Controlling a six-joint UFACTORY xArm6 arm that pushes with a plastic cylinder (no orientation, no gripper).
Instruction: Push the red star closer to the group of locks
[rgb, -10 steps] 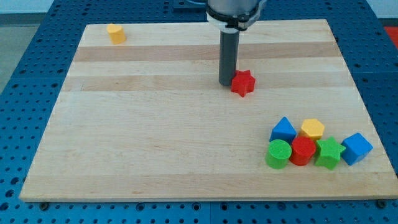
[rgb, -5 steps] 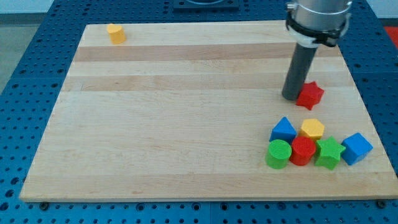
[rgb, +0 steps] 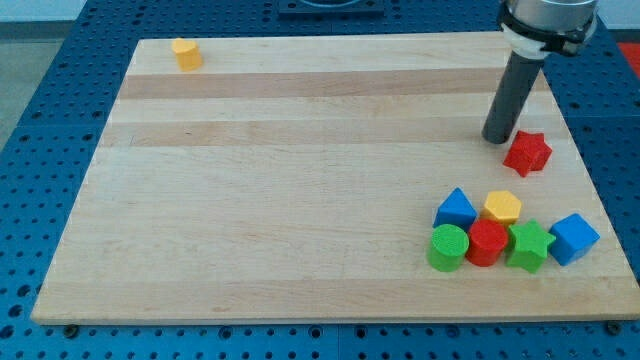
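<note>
The red star lies on the wooden board near the view's right edge. My tip stands just to its upper left, close to or touching it. Below the star sits a group of blocks: a blue block, a yellow hexagon, a green cylinder, a red block, a green star and a blue cube. The red star is a short way above the yellow hexagon.
A lone yellow block sits near the board's top left corner. The board's right edge runs close to the red star. A blue perforated table surrounds the board.
My tip has moved right and slightly down across the board, pushing the red star from the upper middle to the right side, nearer the group.
</note>
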